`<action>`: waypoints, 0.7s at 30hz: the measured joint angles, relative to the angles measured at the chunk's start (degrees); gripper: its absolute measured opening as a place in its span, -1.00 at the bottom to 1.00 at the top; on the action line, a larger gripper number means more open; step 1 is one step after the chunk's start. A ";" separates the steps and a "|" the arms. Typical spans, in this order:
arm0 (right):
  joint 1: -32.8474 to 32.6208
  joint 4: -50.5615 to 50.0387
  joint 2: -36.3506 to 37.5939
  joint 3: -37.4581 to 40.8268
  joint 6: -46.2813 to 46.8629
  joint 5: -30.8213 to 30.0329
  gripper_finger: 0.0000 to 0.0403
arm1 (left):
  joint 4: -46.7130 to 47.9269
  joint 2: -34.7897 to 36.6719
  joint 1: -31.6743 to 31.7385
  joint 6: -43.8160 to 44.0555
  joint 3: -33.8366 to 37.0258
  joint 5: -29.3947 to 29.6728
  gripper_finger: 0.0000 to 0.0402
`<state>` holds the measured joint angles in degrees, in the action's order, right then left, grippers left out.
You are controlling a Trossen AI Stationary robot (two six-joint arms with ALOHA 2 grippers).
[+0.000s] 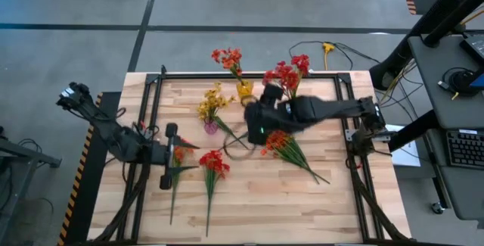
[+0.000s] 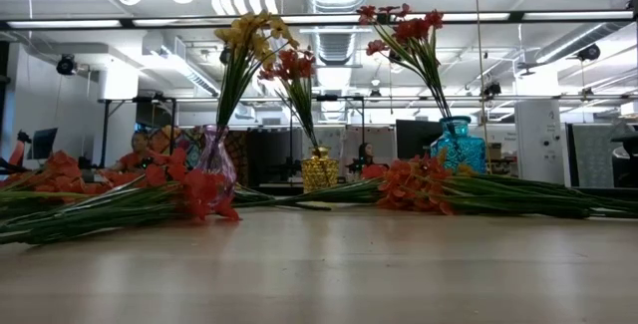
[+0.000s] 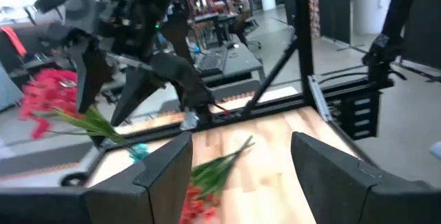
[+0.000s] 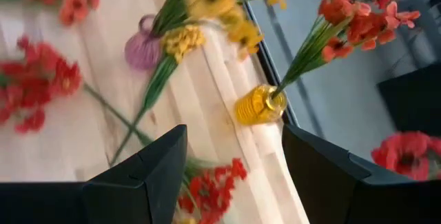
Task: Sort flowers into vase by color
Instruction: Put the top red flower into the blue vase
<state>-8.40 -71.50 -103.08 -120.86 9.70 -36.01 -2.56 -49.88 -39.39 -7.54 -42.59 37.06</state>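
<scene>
Three vases stand at the far middle of the table. A purple vase (image 1: 210,127) (image 4: 142,49) holds yellow sprays, a gold vase (image 1: 243,89) (image 4: 256,105) holds orange-red ones, and a blue vase (image 2: 458,145) holds red ones (image 1: 289,70). Loose red and orange-red sprays lie flat on the wood (image 1: 177,163) (image 1: 212,169) (image 1: 286,146). My right gripper (image 1: 249,125) (image 4: 233,176) hovers open between the vases, above the table. My left gripper (image 1: 180,157) (image 3: 241,176) is open near the left edge, over a loose spray. Neither holds a flower.
A black metal frame (image 1: 249,74) runs round the table's edges, with uprights at the corners. The right arm (image 1: 333,110) stretches across the far right part of the table, close over the blue vase. Bare wood (image 1: 272,208) lies along the near edge.
</scene>
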 joint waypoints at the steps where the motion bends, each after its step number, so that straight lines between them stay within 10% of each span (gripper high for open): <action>1: -1.42 -0.63 0.02 0.56 0.70 -1.45 0.14 | 0.19 -1.59 -0.48 1.08 -0.87 0.00 0.14; 21: -19.06 16.29 9.76 30.02 6.89 -4.52 0.12 | 3.53 -32.68 -8.68 14.10 -16.74 -1.35 0.14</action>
<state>-27.45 -55.21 -93.33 -90.84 16.59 -40.53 0.97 -82.56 -48.06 6.56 -59.33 35.71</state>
